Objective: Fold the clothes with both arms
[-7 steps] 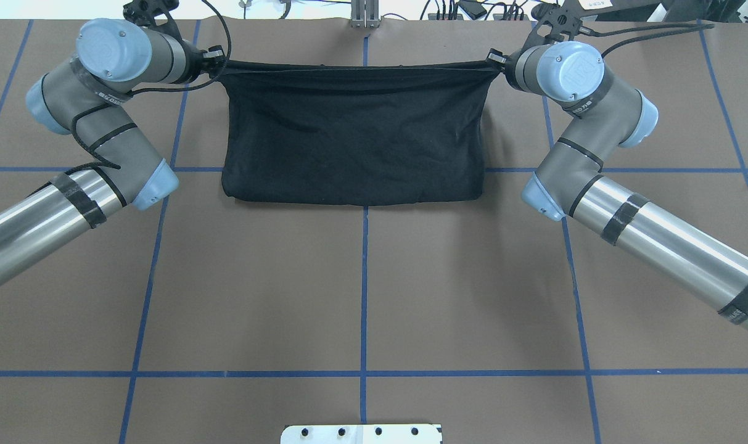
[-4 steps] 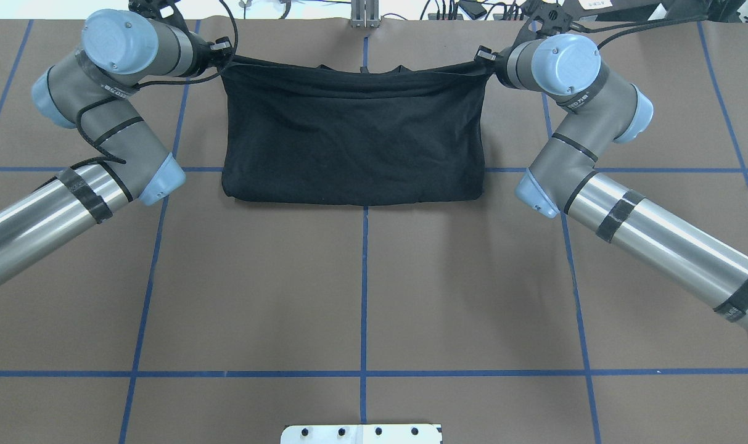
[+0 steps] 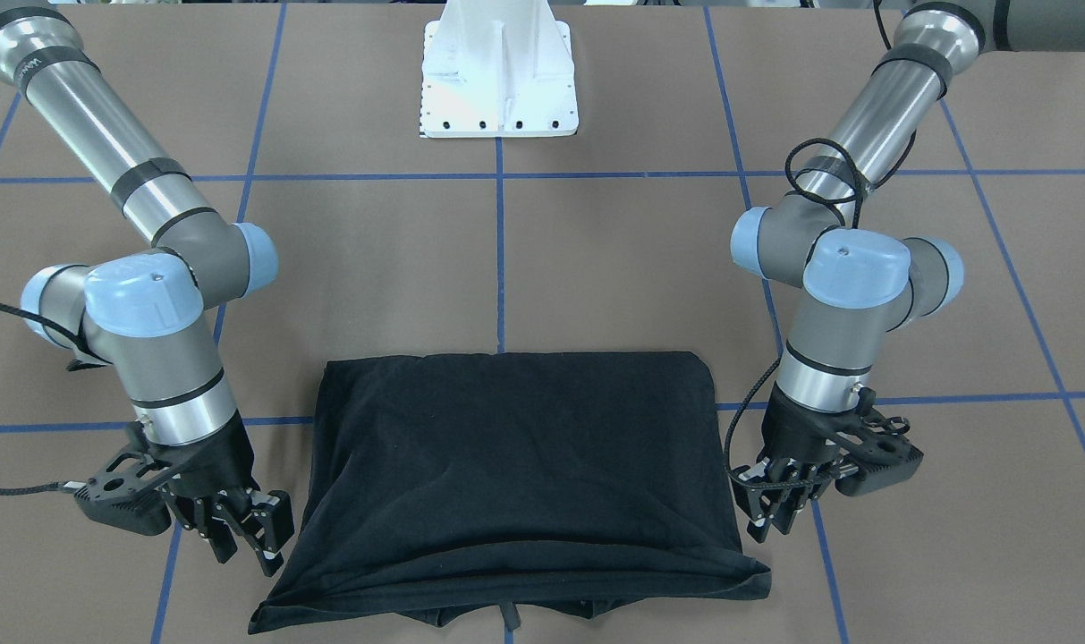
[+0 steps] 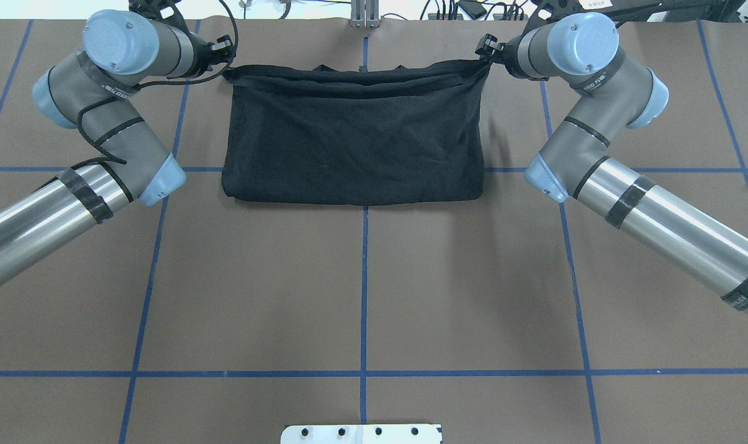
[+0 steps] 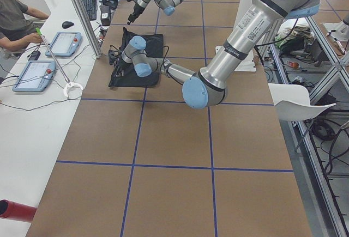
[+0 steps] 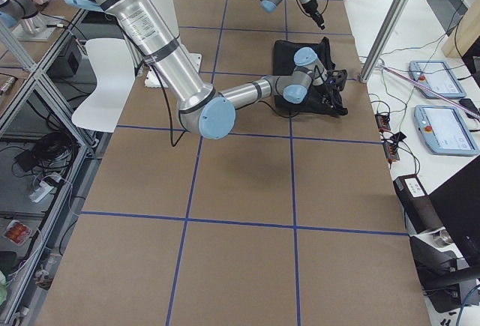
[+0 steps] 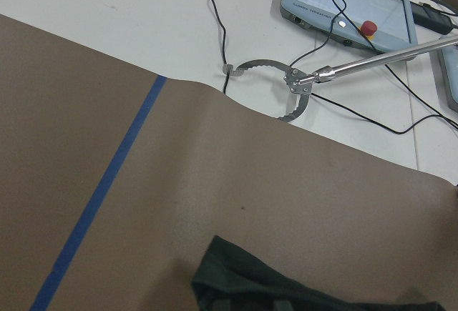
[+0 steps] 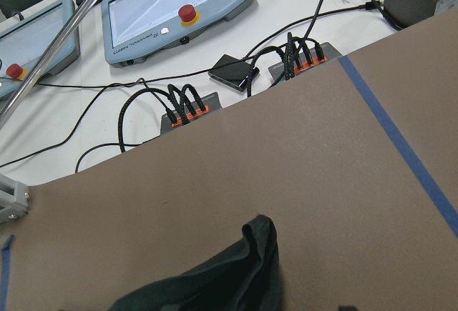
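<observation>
The black T-shirt (image 3: pixel 515 465) (image 4: pixel 355 135) lies folded on the brown table, plain side up, no print showing. Its far edge is slack and wrinkled, and its far corners rest on the table. My right gripper (image 3: pixel 247 541) (image 4: pixel 486 48) stands beside one far corner, fingers apart with nothing between them. My left gripper (image 3: pixel 770 519) (image 4: pixel 226 46) stands beside the other corner, also open and just off the cloth. Each wrist view shows a shirt corner (image 7: pixel 272 289) (image 8: pixel 215 282) at its bottom edge, with the fingertips just showing.
The white pedestal base (image 3: pixel 497 80) sits at the robot's side of the table. Beyond the far edge lie control tablets (image 8: pixel 172 3), cables and a metal rod with a ring (image 7: pixel 300 89). A person (image 5: pixel 16 19) sits there. Blue tape lines cross the table.
The shirt's far edge was pulled taut between the grippers; now it has dropped slack. Both wrists have barely moved, and the grippers have let go.
</observation>
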Motion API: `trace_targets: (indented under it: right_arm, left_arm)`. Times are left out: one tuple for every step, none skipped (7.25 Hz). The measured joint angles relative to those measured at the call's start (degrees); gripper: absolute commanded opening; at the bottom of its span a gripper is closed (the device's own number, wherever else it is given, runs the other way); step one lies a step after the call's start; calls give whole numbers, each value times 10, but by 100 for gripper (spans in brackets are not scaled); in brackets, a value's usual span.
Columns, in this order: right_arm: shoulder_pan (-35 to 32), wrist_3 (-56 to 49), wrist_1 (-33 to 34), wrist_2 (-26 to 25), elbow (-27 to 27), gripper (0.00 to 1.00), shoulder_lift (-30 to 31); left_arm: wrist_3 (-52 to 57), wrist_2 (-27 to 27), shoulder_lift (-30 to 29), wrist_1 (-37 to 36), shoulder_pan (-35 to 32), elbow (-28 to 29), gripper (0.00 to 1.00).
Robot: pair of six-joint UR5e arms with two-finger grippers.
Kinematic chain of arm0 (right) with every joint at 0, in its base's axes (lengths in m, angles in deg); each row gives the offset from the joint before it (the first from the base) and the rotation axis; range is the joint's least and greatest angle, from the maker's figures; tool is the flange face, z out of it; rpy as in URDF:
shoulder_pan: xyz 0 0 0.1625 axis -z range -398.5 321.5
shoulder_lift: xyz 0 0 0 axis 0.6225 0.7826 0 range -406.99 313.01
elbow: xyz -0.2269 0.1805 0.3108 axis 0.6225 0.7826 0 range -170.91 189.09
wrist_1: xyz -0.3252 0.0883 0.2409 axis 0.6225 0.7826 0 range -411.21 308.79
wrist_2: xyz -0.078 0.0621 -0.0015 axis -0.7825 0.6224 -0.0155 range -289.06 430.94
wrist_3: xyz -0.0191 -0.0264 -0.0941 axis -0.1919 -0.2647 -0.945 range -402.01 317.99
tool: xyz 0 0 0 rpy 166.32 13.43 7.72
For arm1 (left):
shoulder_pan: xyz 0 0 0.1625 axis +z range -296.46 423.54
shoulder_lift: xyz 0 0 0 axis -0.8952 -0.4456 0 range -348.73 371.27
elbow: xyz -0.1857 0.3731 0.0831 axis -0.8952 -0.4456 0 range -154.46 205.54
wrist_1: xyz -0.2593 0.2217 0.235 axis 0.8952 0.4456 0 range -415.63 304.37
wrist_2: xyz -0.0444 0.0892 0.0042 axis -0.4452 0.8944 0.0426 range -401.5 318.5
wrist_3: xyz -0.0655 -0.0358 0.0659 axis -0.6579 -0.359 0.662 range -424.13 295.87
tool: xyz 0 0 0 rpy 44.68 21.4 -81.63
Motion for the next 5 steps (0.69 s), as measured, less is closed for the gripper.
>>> trace_targets:
  right_arm:
    - [-6,2,2,22,0,100,-5]
    - [-10,2,3,45,-4,100,-4]
    - [-12,3,18,73,-23,100,5]
    - [-11,2,68,102,-64,100,19]
    - [-3,0,137,119,-108,100,29]
  left_arm:
    - [3,-10,1,-9,0,-5,100]
    - [5,-17,2,-24,-1,-19,100]
    - [6,-20,4,-45,-2,-41,100]
    - [6,-28,7,-70,-3,-68,100]
    - [6,-38,13,-89,-3,-91,100]
